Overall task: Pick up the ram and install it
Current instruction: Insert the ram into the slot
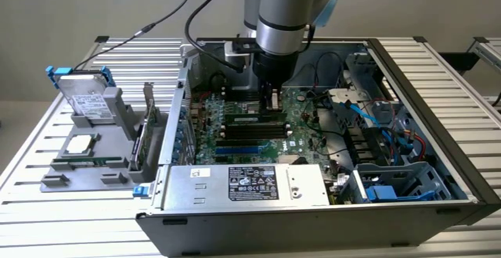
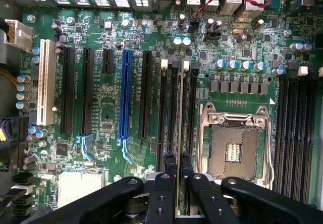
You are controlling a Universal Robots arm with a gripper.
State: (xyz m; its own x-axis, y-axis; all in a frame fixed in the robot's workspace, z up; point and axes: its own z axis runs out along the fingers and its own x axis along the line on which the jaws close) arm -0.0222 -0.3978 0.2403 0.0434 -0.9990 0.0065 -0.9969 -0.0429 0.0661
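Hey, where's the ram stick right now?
In the exterior view the ram is gripped by the claw inside the open case, at the black memory slots. In the wrist view it stands edge-on beside the empty processor socket.

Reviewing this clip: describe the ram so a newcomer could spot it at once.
Inside the open computer case, find the green motherboard beneath the arm. The ram is the thin green stick with black chips, standing on edge, pinched by the gripper, beside the long black slots, which carry no chips.
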